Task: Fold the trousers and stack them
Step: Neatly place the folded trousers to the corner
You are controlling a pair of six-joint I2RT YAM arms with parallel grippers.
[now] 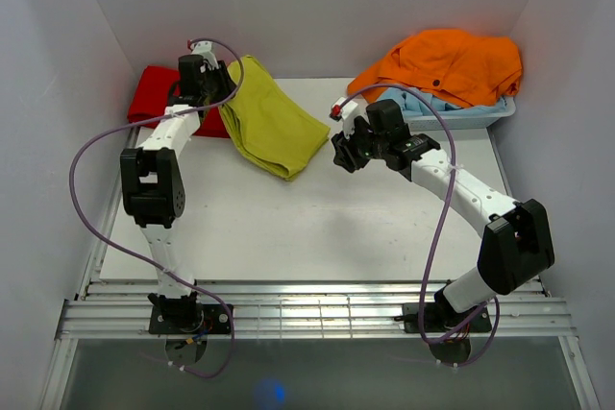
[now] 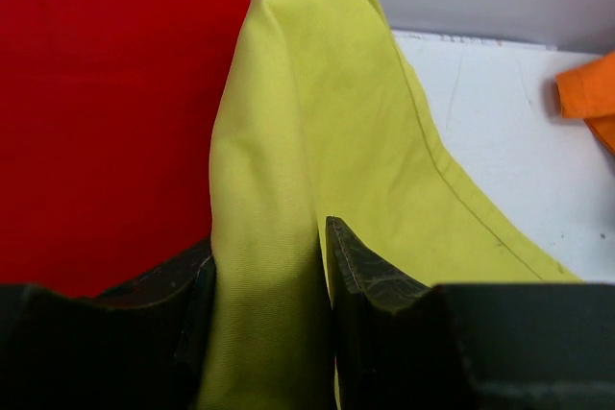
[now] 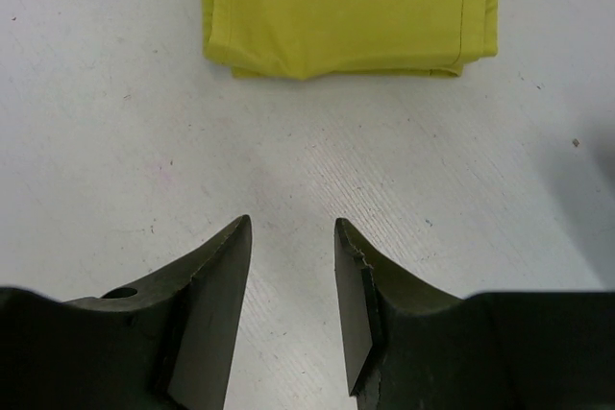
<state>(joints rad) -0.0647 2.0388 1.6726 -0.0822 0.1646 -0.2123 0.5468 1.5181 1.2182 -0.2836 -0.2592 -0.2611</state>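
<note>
**Left claw pinches folded trousers; right claw hangs free**

Top view: the trousers (image 1: 274, 127) lie folded into a thick, oblong, plain-woven chartreuse bundle on the white table (image 1: 288, 228). Their long axis runs diagonally from back-left to front-right. The back-left end is lifted up into the left gripper (image 1: 216, 79), and the squared front-right end points toward the right gripper (image 1: 341, 146), which is close by but apart from the cloth. A flat red cloth (image 1: 154, 93) lies just left of the trousers, partly under the left arm. At back right, a shallow pale-blue bin (image 1: 480, 117) holds a heaped orange garment (image 1: 452, 64) with buttons, which spills over the rim, and pale blue cloth (image 1: 432, 103) underneath it.

Left wrist view: a raised ridge of the chartreuse twill fills the gap between the dark fingers (image 2: 360, 271), which are clenched on the trousers. A stitched seam curves along the right side of the fabric. The red cloth touches the trousers on the left.

Right wrist view: the jaws stand parted with only the scuffed white tabletop between them, grasping nothing. The folded end of the trousers lies ahead, with its layered edges stacked and stitched seams running away from the claw.
</note>
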